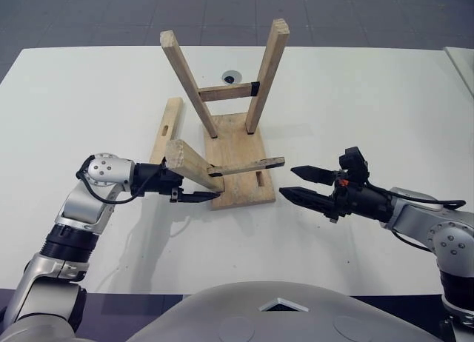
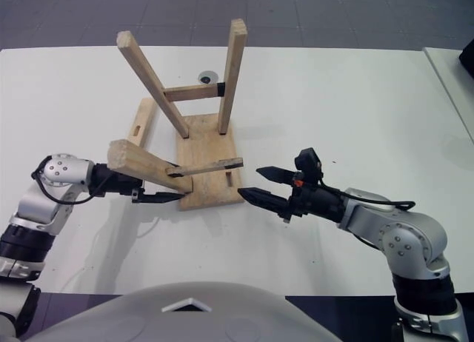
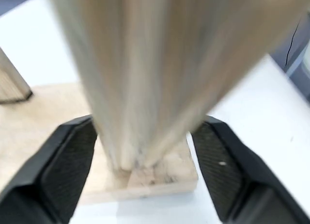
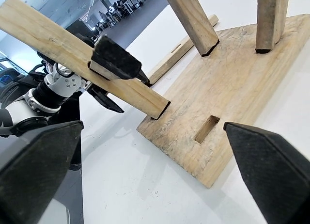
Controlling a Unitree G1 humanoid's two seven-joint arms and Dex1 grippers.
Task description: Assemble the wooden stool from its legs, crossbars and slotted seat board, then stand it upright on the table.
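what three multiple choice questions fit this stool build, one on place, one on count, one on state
1. Where does the loose leg lie?
A. on the table, left of the seat board
B. across the seat board
C. in the right gripper

2. How many legs stand in the seat board's far end?
A. one
B. two
C. four

3. What state is the right gripper in?
A. open, holding nothing
B. shut on a crossbar
C. shut on a leg

Answers:
1 A: it lies flat on the table beside the board's left edge.
2 B: the far left leg and far right leg stand there, joined by a crossbar.
3 A: its fingers are spread with nothing between them, to the right of the board.
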